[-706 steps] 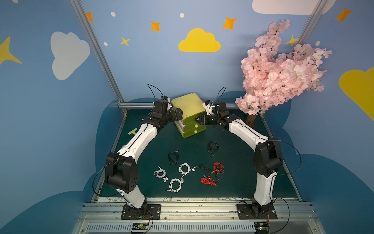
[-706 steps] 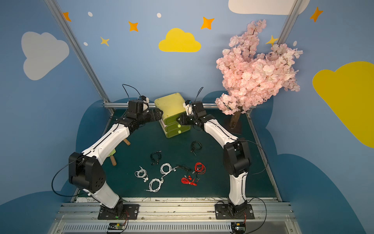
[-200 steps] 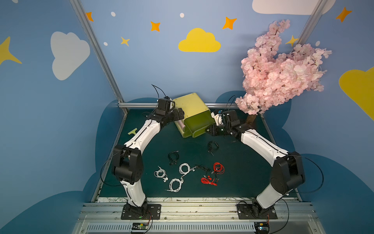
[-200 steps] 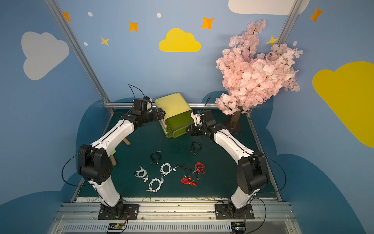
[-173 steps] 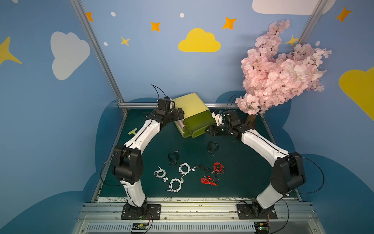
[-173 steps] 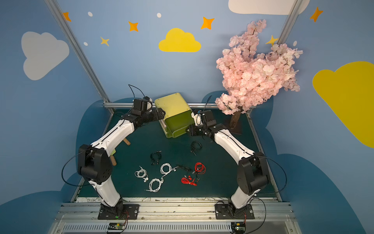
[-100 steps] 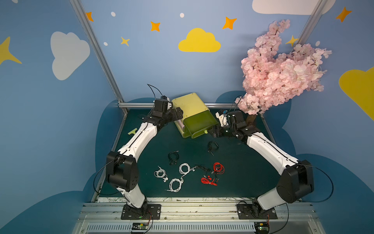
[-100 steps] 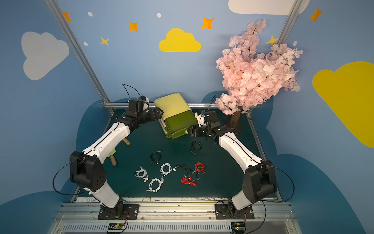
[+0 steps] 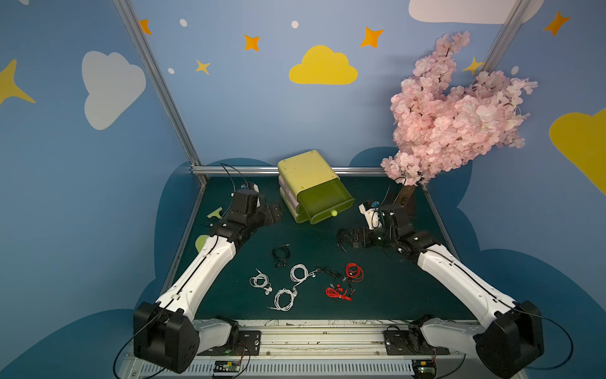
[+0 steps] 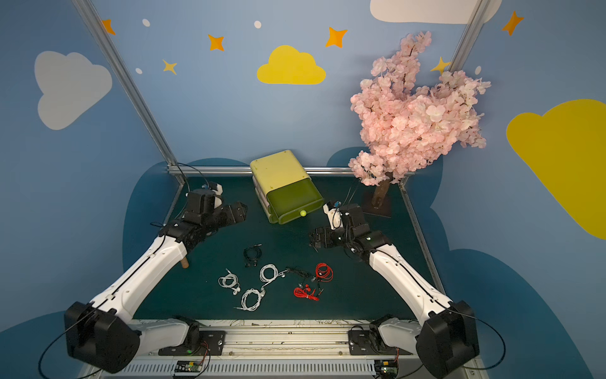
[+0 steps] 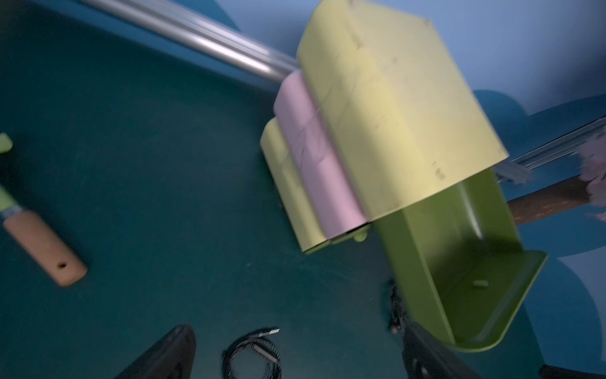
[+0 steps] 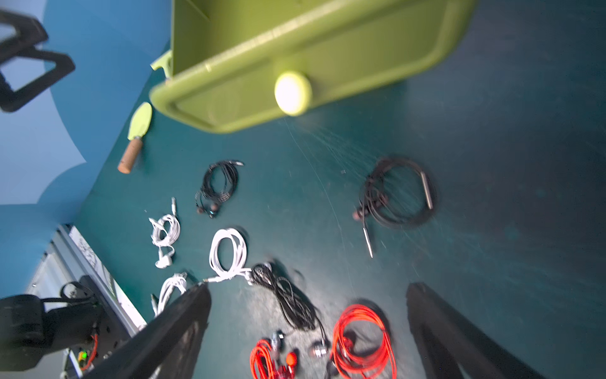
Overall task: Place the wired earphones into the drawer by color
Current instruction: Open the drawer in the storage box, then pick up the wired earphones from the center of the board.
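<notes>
Blue cloud-painted walls (image 9: pixel 229 115), green mat (image 9: pixel 393 295), wired earphones (image 9: pixel 337 293); left and right jaws wide apart.

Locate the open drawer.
In both top views the open drawer sticks out of the yellow cabinet's top tier at the back middle of the table, between the left gripper and right gripper.

The left wrist view blurs the cabinet (image 11: pixel 387 115) and crops a black earphone coil (image 11: pixel 254 351).

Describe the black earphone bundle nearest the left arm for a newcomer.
Find the yellow-green drawer unit at the back. In front of its open drawer, leftward, lies a black earphone coil. It alone sits just behind the white coils, touching none.
</notes>
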